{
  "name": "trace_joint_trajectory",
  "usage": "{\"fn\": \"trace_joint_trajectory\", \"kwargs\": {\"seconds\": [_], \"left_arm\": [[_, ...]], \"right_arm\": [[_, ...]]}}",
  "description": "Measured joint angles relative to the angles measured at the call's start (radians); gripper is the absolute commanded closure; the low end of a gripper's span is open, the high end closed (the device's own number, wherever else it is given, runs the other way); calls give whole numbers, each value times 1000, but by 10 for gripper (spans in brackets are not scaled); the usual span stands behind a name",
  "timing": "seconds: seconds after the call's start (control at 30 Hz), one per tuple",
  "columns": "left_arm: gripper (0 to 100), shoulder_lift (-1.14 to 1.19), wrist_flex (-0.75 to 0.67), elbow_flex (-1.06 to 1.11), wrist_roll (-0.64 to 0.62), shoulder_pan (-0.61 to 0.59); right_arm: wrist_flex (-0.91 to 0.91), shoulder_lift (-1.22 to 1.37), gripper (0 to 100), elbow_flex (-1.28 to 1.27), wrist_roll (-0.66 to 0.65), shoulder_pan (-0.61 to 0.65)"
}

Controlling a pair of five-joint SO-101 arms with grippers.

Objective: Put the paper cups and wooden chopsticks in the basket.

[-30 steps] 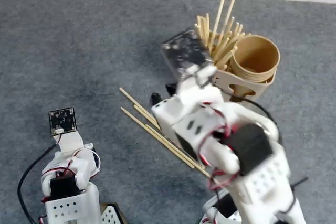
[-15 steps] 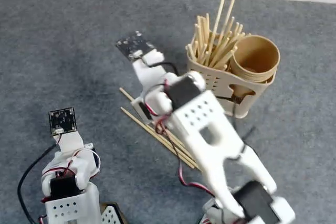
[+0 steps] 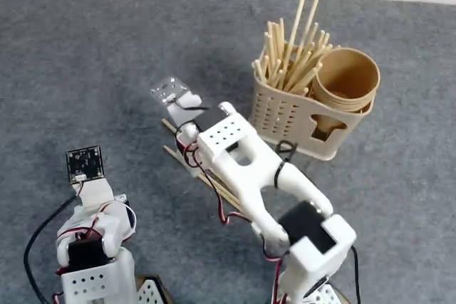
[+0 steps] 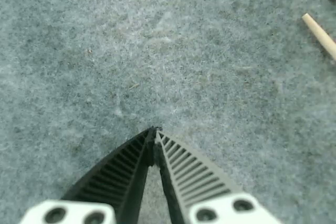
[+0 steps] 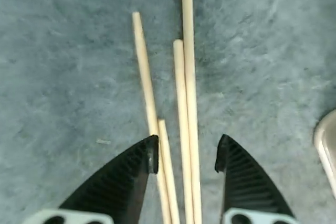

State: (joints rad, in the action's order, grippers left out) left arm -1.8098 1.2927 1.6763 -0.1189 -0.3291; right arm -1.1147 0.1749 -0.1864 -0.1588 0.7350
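Several loose wooden chopsticks (image 5: 183, 93) lie side by side on the grey carpet. My right gripper (image 5: 187, 153) is open just above them, one finger on each side of the bundle. From above, the right arm (image 3: 228, 137) stretches over these chopsticks (image 3: 174, 154) and hides most of them. The beige basket (image 3: 299, 115) stands at the back right and holds many upright chopsticks (image 3: 296, 55) and stacked paper cups (image 3: 347, 76). My left gripper (image 4: 156, 132) is shut with nothing in it, pointing at bare carpet at the front left, with a chopstick end (image 4: 320, 34) farther off.
The left arm (image 3: 92, 240) rests near the front left edge. A corner of the basket (image 5: 328, 140) shows close to the right gripper. Open carpet spreads to the left and at the back.
The right arm has swung from beside the basket to the left and come down over the loose chopsticks. The left arm has stayed still.
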Motion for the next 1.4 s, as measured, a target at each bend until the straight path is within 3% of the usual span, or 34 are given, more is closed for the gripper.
{"fn": "trace_joint_trajectory", "kwargs": {"seconds": [0.37,0.53,0.7,1.4], "left_arm": [[994,0,0,0,0,0],[994,0,0,0,0,0],[994,0,0,0,0,0],[994,0,0,0,0,0]], "right_arm": [[58,153,820,2,-51,-32],[63,169,989,6,-60,-46],[51,170,993,12,-94,-61],[-14,-295,993,-259,-98,-52]]}}
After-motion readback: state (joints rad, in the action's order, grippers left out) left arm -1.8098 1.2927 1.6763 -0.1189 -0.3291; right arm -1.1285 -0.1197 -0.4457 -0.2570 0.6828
